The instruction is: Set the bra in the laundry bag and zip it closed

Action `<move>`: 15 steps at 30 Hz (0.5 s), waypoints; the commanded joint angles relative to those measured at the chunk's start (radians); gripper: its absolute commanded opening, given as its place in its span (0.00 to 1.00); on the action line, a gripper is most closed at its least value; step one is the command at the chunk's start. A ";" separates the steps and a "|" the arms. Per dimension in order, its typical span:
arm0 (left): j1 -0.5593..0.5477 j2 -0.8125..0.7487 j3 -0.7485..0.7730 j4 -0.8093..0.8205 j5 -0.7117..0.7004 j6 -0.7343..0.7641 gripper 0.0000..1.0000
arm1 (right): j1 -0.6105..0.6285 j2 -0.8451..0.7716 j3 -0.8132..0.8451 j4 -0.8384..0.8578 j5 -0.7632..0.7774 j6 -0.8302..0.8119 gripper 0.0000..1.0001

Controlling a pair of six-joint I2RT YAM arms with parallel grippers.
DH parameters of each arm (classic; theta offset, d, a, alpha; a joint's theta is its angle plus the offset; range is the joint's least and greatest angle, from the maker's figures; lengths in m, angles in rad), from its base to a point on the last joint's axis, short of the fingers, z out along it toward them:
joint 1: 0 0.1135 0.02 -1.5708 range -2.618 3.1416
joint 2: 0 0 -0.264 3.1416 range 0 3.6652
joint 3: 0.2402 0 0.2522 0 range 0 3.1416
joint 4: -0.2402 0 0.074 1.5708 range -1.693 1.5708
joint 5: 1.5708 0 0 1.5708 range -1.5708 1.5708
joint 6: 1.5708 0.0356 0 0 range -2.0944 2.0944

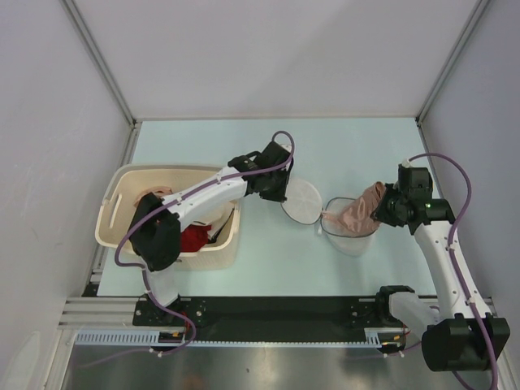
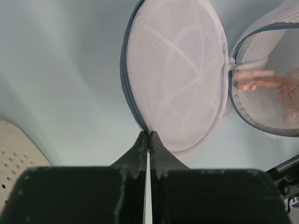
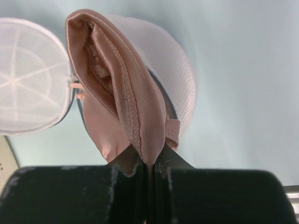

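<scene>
Pinching the rim of the bag (image 2: 173,70) lid between closed jaws, the left gripper (image 2: 148,138) holds it open while the right gripper (image 3: 150,161), clamped on the bra (image 3: 124,93), hangs it partly inside the open half; release, tucking and zipping evidently remain.

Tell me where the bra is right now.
In the top view the bra is right of centre, pinched in the right gripper and hanging over the right, open half of the laundry bag.
</scene>
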 commanded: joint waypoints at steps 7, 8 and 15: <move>-0.020 -0.065 0.084 -0.021 -0.015 0.080 0.00 | -0.005 0.013 0.038 -0.002 0.096 0.003 0.00; -0.023 -0.066 0.084 -0.020 -0.011 0.085 0.00 | -0.004 0.018 0.033 0.020 0.079 0.004 0.00; -0.055 -0.057 0.121 -0.021 0.006 0.106 0.00 | 0.133 0.145 0.021 0.139 0.021 0.017 0.00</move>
